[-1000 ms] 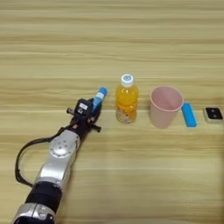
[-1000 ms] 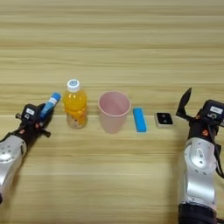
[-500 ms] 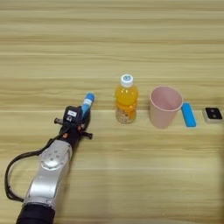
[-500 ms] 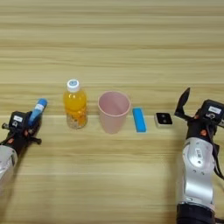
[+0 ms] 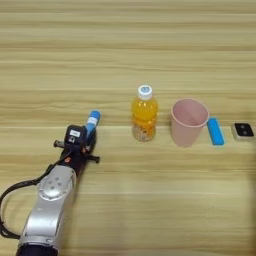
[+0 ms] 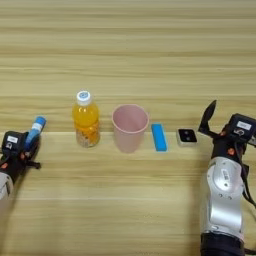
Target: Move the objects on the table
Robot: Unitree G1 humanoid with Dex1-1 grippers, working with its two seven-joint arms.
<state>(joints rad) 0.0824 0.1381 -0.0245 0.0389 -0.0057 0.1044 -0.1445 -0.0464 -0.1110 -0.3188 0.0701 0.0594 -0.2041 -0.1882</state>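
Observation:
My left gripper [image 5: 88, 139] is shut on the blue glue-stick tube [image 5: 92, 120], which sticks up and slightly right out of the fingers, at the left of the wooden table [image 5: 125, 50]. The orange-juice bottle [image 5: 144, 118] with its white cap stands upright to the right of the tube, apart from it. A flat light-blue block [image 5: 215, 131] lies further right, just past the pink cup. My right gripper [image 6: 216, 120] stays parked at the right edge, open and holding nothing, beside a small square object.
A pink cup [image 5: 189, 121] stands upright between the bottle and the blue block. A small white square with a black face [image 6: 186, 136] lies right of the block, close to the right gripper's finger.
My left arm has carried the glue-stick tube leftward, away from the bottle. The right arm, bottle, cup and block have not moved.

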